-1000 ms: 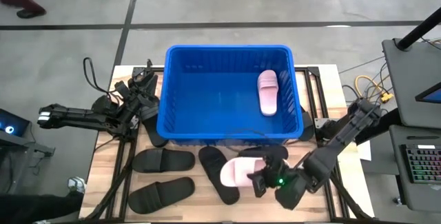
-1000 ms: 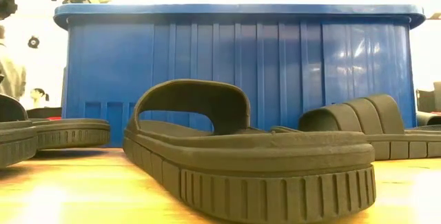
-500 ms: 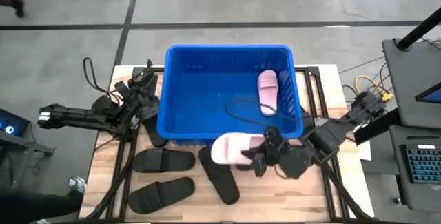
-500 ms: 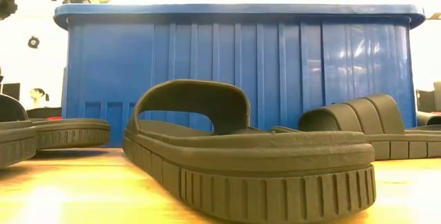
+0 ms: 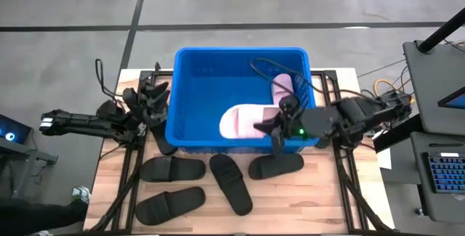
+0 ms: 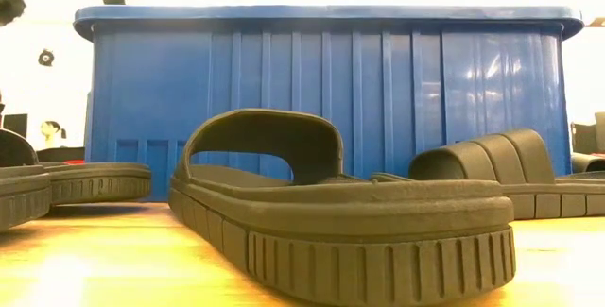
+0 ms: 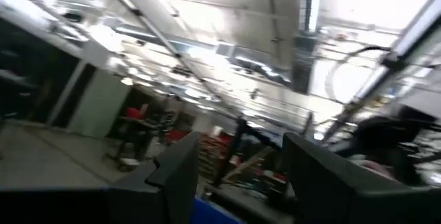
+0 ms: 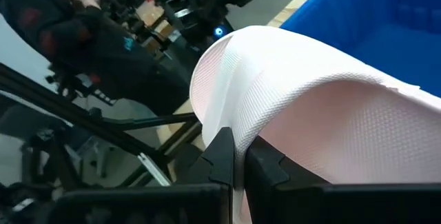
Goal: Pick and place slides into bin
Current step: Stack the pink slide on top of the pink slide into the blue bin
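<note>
Item in hand: pink slide (image 5: 243,120), pinched by its strap in the right end effector (image 5: 278,125), fingers clenched thin on the strap, carried over the front part of the bin (image 5: 190,62). Second pink slide (image 5: 282,95) lies inside the bin toward its right wall. Black slides on the table: one at the bin's left front corner (image 5: 161,136), two at front left (image 5: 172,168) (image 5: 170,202), one at centre front (image 5: 231,184), one just under the right arm (image 5: 275,166). Left end effector (image 5: 149,99): beside the bin's left wall, part-open, holding nothing visible. Handling advice: carry the slide further inward past the front rim, clear of the slide already there, lower, then release.
</note>
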